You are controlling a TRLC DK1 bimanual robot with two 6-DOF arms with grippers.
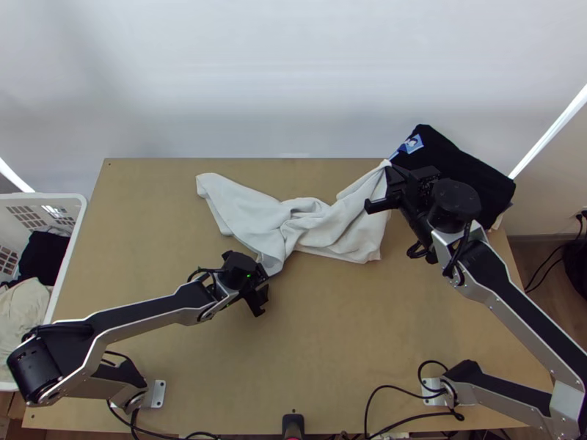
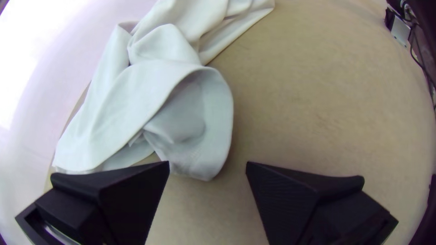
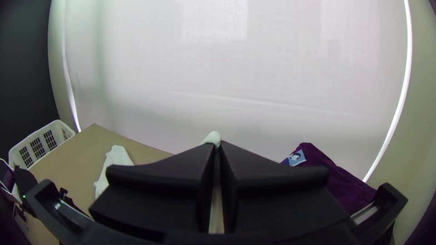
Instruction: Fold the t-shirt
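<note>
The white t-shirt [image 1: 257,216] lies bunched and twisted across the table's far half, its right end raised to my right gripper [image 1: 385,180]. In the right wrist view, my right gripper [image 3: 217,147] is shut on a bit of white cloth [image 3: 212,137] at its fingertips. My left gripper [image 1: 263,290] is low at the shirt's near edge. In the left wrist view, my left gripper [image 2: 208,165] stands open, with a rounded fold of the shirt [image 2: 200,136] lying just beyond the gap and close to one finger.
Dark folded cloth [image 1: 462,172] with a blue patch lies at the table's far right corner. A white basket [image 1: 70,242] holding dark and pale cloths stands at the left edge. Bare wood [image 1: 330,352] stretches between the arms' bases.
</note>
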